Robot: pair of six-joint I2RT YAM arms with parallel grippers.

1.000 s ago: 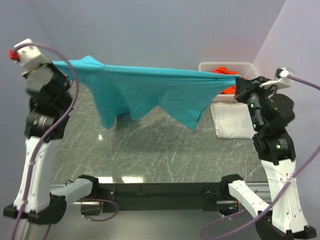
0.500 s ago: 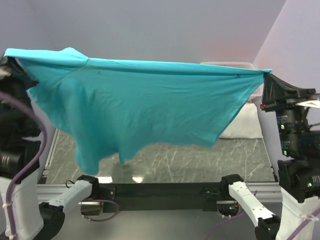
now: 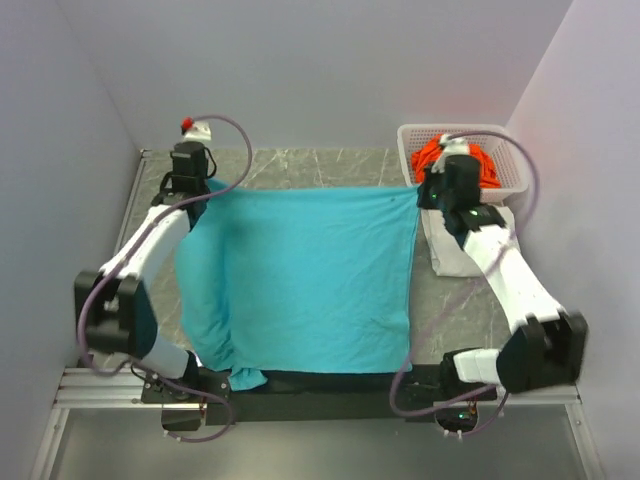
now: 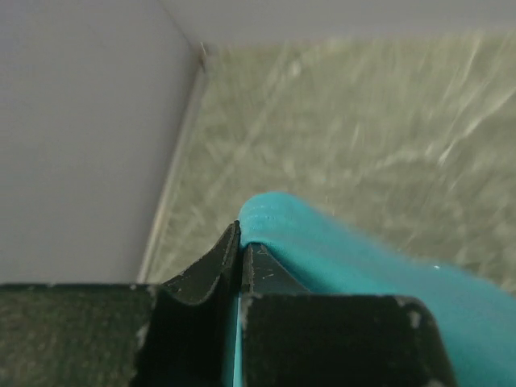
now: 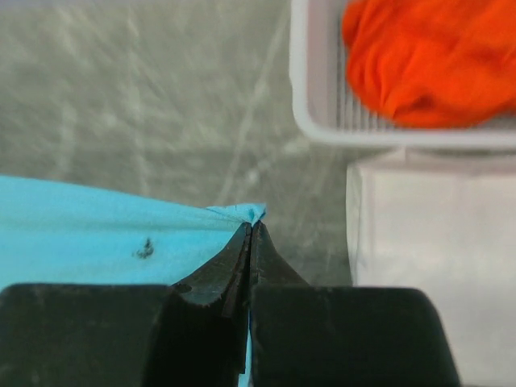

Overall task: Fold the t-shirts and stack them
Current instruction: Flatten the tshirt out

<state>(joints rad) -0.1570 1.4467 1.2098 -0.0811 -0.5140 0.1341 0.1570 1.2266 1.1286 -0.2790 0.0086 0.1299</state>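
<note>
The teal t-shirt [image 3: 310,280] is spread out over the table with its far edge held up in the air, its near left edge bunched and hanging off the front. My left gripper [image 3: 193,186] is shut on its far left corner; in the left wrist view the jaws [image 4: 240,230] pinch the teal cloth [image 4: 347,258]. My right gripper [image 3: 424,196] is shut on the far right corner, where the tips [image 5: 251,226] hold a teal point [image 5: 97,234]. A folded white t-shirt [image 3: 452,256] lies right of the teal one. The orange t-shirt [image 5: 427,56] sits crumpled in the basket.
The white lattice basket [image 3: 410,140] stands at the far right corner, touching the white t-shirt [image 5: 435,258]. Walls close in on the left, back and right. Bare marble table [image 3: 300,165] shows behind the teal shirt.
Both arms have swung from holding the teal shirt stretched high in the air to reaching far across the table, laying it down flat. Both grips stay on its corners.
</note>
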